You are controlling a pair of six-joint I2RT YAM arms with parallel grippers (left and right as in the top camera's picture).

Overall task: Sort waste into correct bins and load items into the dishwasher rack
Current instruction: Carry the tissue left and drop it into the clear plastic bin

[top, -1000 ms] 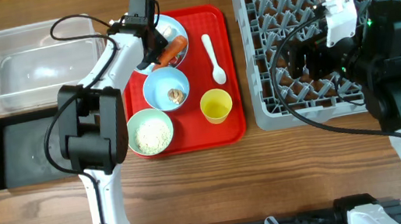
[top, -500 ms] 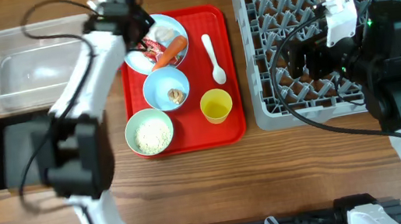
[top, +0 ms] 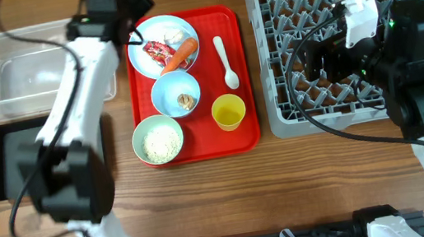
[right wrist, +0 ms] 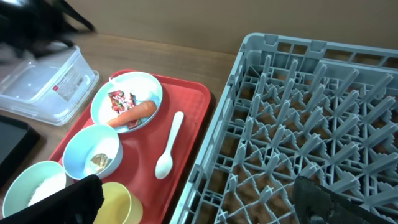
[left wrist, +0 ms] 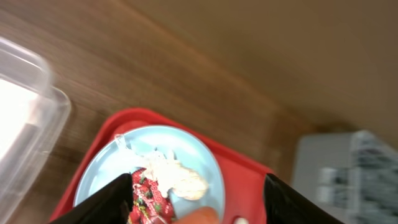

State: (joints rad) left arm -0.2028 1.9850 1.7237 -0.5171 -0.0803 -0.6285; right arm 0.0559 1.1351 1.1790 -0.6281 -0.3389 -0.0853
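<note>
Left gripper (left wrist: 196,186): seen parted, empty, near plate (left wrist: 200,155).
Right gripper (right wrist: 199,196): seen parted, empty, over rack (right wrist: 298,124).

Left wrist view is motion-blurred: large square grey plastic lattice rack (left wrist: 348,168) smeared at 3 o'clock; orange carrot piece (left wrist: 199,216) cut off at 6 o'clock. Overhead: rack partly hidden by right arm (top: 414,48), cropped at 12 o'clock.
</note>
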